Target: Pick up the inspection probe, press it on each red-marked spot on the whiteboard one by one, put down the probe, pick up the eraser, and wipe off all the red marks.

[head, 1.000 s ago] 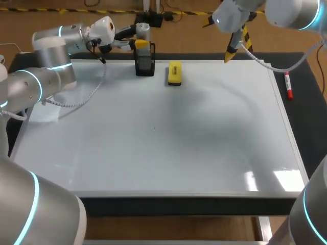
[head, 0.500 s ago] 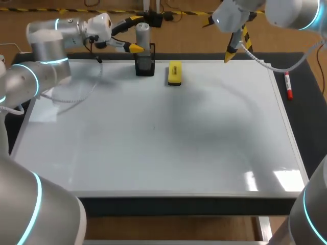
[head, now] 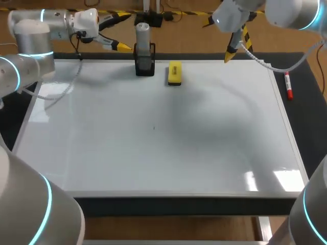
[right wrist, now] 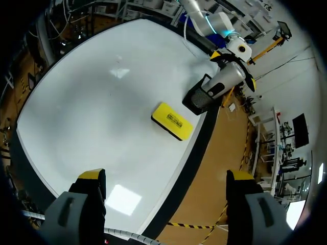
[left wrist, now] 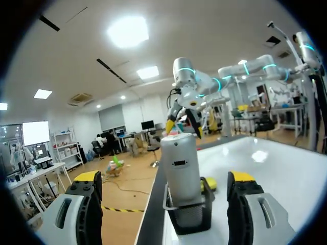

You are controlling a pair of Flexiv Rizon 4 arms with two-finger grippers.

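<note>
The probe [head: 142, 34] stands in its holder [head: 145, 65]; the whiteboard [head: 153, 153] shows no red marks. Both pincers gape empty: left [head: 116, 30], right [head: 228, 57].

One probe [head: 142, 34], one eraser [head: 174, 73], one marker [head: 288, 85]

The whiteboard [head: 153, 127] carries 1 yellow eraser [head: 174, 73] beside a black mesh holder [head: 145, 65] (probe [head: 142, 37] inside).

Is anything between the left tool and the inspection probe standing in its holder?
Nothing visible. In the left wrist view the probe stands upright in its black mesh holder, straight ahead of the open left tool, with open space between. The eraser lies beyond the holder.
</note>
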